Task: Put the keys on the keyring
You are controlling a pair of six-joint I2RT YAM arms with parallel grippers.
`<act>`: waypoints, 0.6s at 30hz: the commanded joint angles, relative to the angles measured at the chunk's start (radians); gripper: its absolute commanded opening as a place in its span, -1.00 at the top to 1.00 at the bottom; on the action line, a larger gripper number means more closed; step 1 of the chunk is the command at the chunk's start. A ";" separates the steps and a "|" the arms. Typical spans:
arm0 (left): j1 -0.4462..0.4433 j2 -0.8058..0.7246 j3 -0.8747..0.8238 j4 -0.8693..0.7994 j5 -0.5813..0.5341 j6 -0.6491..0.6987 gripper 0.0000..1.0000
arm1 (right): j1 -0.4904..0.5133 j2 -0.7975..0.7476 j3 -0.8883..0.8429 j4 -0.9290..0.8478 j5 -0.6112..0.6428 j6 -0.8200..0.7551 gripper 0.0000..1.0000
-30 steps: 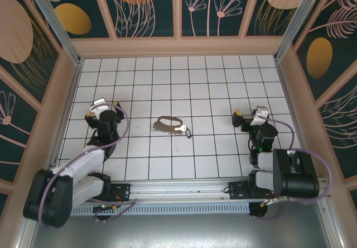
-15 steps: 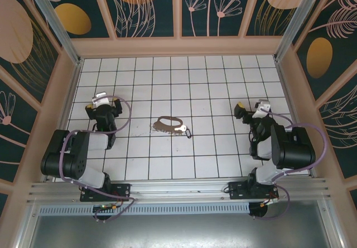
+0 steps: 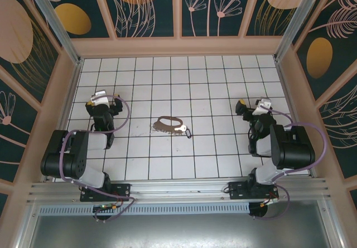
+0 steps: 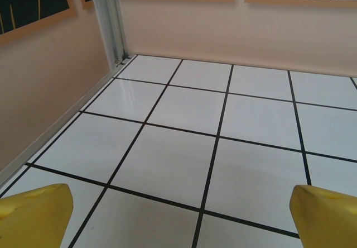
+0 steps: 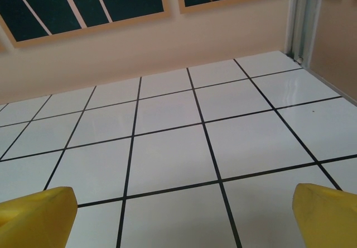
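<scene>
The keyring (image 3: 165, 123), a thin brown oval loop, lies flat on the white tiles near the middle of the floor. The key (image 3: 181, 128), small and pale silver with a dark end piece, lies just to the loop's right, touching or nearly touching it. My left gripper (image 3: 101, 105) hovers about three tiles to the left of the loop, and my right gripper (image 3: 252, 108) about three tiles to the right of the key. Both are open with nothing between them. In each wrist view the yellow fingertips (image 4: 36, 214) (image 5: 36, 214) sit wide apart over bare tiles.
Tan walls (image 3: 178, 47) with dark flower panels close in the tiled floor at the back and on both sides. A metal corner post (image 4: 109, 19) stands ahead of the left gripper, another post (image 5: 304, 13) ahead of the right. The arm bases sit on the rail (image 3: 178, 191) at the near edge.
Both arms' elbows have moved in from the near side toward the back, and the grippers have shifted slightly toward the back wall. The key and keyring have not moved.
</scene>
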 commanded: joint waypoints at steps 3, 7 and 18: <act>0.009 -0.004 0.000 0.040 0.014 0.005 -0.98 | 0.013 -0.002 0.005 0.021 0.051 -0.002 -0.98; 0.010 -0.011 -0.013 0.055 0.009 0.005 -0.98 | 0.022 0.000 -0.034 0.098 0.130 0.011 -0.98; 0.009 -0.027 -0.095 0.189 -0.023 -0.010 -0.98 | 0.052 0.001 -0.008 0.052 0.182 -0.010 -0.98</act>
